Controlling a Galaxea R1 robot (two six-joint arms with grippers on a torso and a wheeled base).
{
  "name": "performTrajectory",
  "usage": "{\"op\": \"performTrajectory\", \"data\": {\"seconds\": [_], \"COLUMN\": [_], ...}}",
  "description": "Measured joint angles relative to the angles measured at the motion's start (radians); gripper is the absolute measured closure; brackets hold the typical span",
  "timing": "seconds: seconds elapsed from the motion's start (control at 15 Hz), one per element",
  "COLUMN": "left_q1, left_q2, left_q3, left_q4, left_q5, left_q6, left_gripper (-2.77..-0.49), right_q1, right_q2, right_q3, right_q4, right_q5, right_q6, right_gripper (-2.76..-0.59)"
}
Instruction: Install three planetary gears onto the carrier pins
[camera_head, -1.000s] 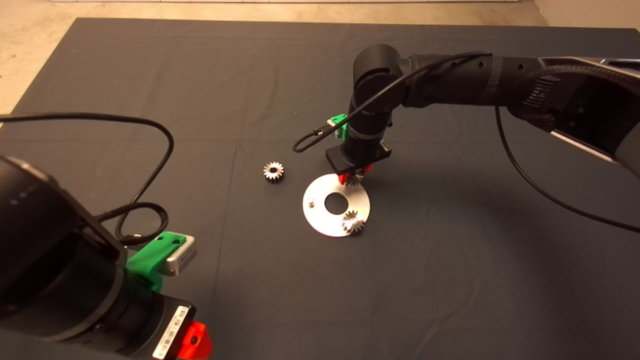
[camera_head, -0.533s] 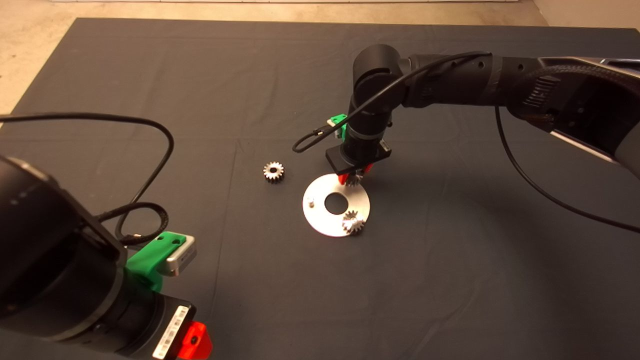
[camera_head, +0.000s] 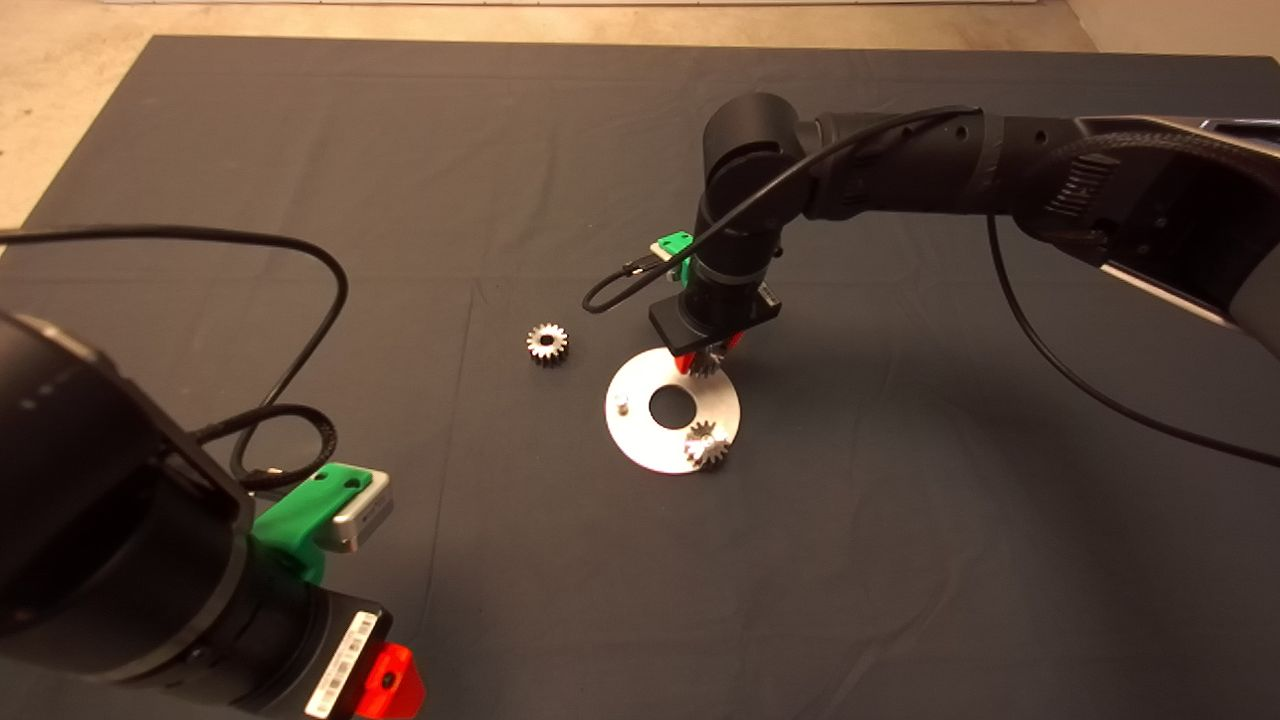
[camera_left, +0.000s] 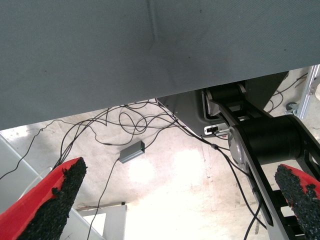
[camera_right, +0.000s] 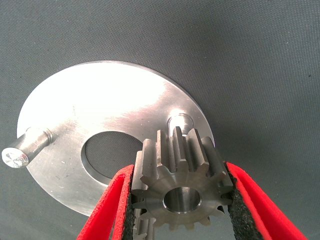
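the right gripper (camera_right: 182, 200), its pads pinching a planetary gear (camera_right: 181, 182), hangs over the carrier disc (camera_head: 640, 440) just short of a bare pin (camera_right: 176, 121); seating it likely needs the bore centred squarely before lowering. the left gripper (camera_left: 185, 200) waits parked, fingers spread.

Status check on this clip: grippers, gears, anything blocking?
Right gripper shut on gear, over disc. Left gripper parked, open. One gear on disc, one loose on mat. No obstruction.
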Motion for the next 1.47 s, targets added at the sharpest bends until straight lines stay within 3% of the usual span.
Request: {"op": "performTrajectory", "data": {"seconds": [0.4,0.93,1.47], "left_q1": [0.0,0.0,0.0], "left_q2": [0.0,0.0,0.0], "left_q3": [0.0,0.0,0.0], "left_q4": [0.0,0.0,-0.001], "left_q5": [0.0,0.0,0.0], "left_q6": [0.0,0.0,0.0], "left_gripper": [-2.75,-2.75,-2.75], "right_q1": [0.0,0.0,0.0], "right_q2": [0.0,0.0,0.001], "right_q3": [-0.005,-0.011,-0.011], "right_q4": [-0.001,-0.058,-0.064], "right_q5": [0.0,0.0,0.0], "right_q6": [0.0,0.0,0.0], "right_gripper": [-1.07,-1.07,-1.07]}}
